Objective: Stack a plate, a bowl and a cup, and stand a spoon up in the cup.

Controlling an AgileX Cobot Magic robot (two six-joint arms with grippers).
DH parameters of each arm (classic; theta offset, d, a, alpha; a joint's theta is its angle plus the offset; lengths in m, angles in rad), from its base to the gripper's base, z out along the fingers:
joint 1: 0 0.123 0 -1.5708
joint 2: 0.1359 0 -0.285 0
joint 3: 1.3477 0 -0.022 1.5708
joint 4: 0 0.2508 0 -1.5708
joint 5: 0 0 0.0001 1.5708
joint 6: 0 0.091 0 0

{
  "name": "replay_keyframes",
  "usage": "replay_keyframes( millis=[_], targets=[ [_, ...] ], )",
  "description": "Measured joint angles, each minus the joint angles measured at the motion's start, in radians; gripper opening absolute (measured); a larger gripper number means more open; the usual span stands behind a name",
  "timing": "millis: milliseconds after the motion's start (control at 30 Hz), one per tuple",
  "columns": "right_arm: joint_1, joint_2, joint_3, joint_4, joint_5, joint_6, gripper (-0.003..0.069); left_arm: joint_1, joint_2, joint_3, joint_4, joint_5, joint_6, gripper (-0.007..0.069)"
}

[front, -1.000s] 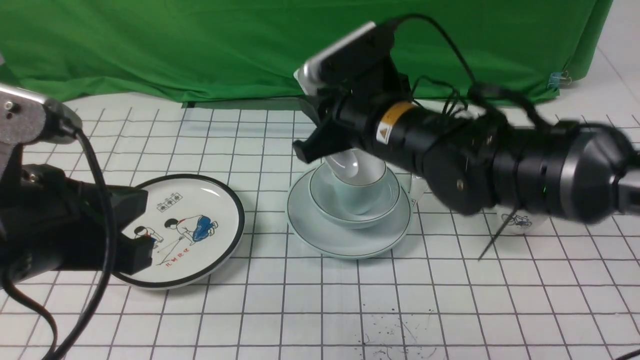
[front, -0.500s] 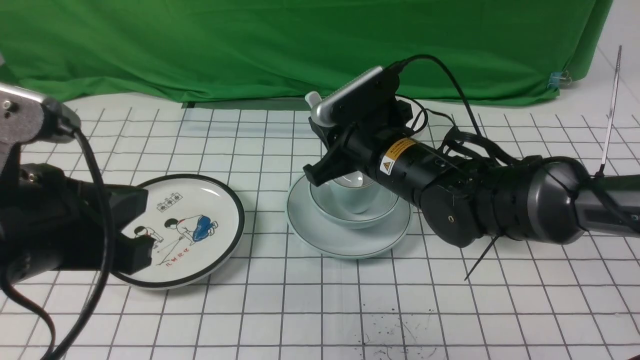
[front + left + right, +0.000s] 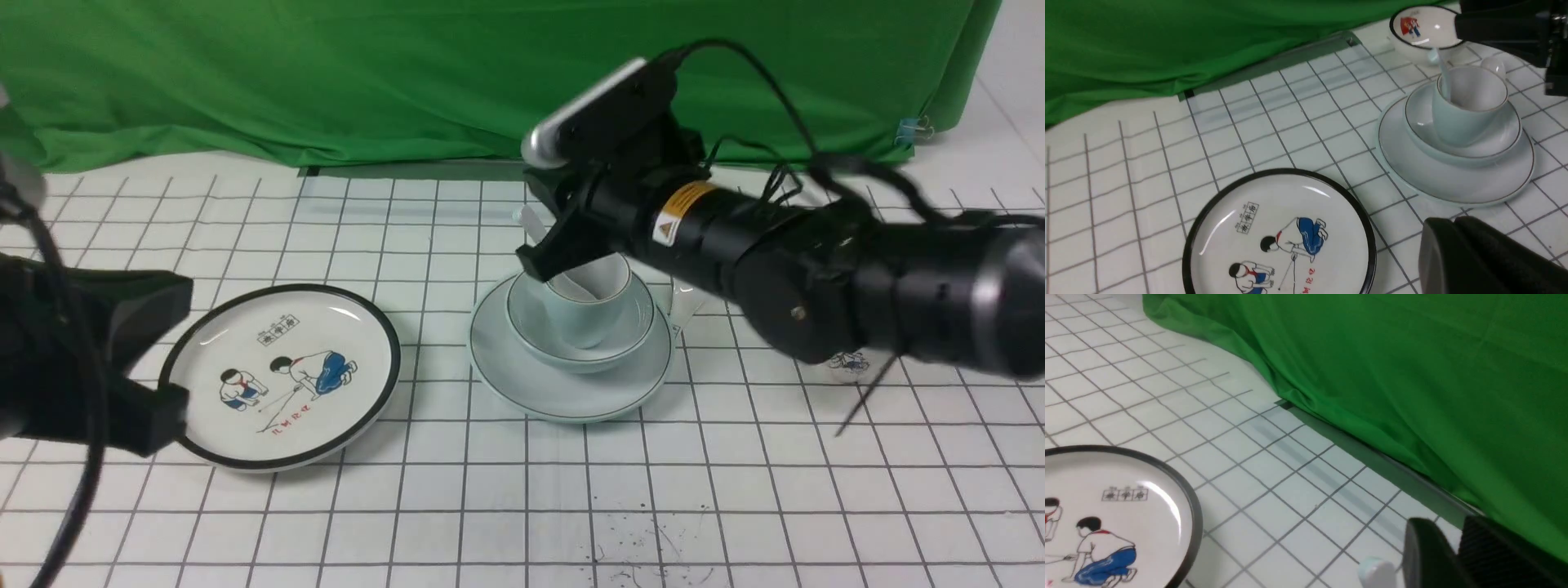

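Spoon (image 3: 1444, 77) stands in the cup (image 3: 1466, 118) — handle leaning out.

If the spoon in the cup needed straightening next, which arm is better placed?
Likely the right. Its gripper is close to the spoon and cup, whereas the left gripper is away from the stack, out by the cartoon plate.

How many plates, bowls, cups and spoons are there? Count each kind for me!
Plates: 2 (plain plate, cartoon plate)
Bowls: 2 (plain bowl, red-picture bowl)
Cups: 2 (plain cup, drawing cup, mostly hidden by the arm)
Spoons: 2 (spoon in the plain cup, spoon beside the stack)
Total: 8
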Motion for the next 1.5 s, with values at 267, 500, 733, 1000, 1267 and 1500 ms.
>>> replay_keyframes(
  millis=[267,500,733,1000,1267,1500],
  targets=[
    [0.0,-0.497,0.0,-0.021,0.494,-0.106,0.0013,0.0,-0.231,0.075,0.018,-0.077,0.006,-0.0032],
    [0.0,-0.812,0.019,-0.097,0.939,-0.098,0.0013,0.0,-0.332,0.213,0.018,-0.199,-0.013,-0.0032],
    [0.0,-1.167,0.351,-0.097,0.992,0.021,0.0013,0.0,-0.337,0.253,0.018,-0.197,-0.015,-0.0032],
    [0.0,-1.437,0.76,-0.097,0.71,0.141,0.0015,0.0,-0.337,0.258,0.018,-0.189,-0.015,-0.0032],
    [0.0,-1.456,0.99,-0.096,0.634,0.166,0.0027,0.0,-0.337,0.259,0.018,-0.189,-0.015,-0.0031],
    [-0.001,-1.48,1.087,-0.096,0.414,0.181,0.0056,0.0,-0.337,0.259,0.018,-0.189,-0.015,-0.0031]
  ],
)
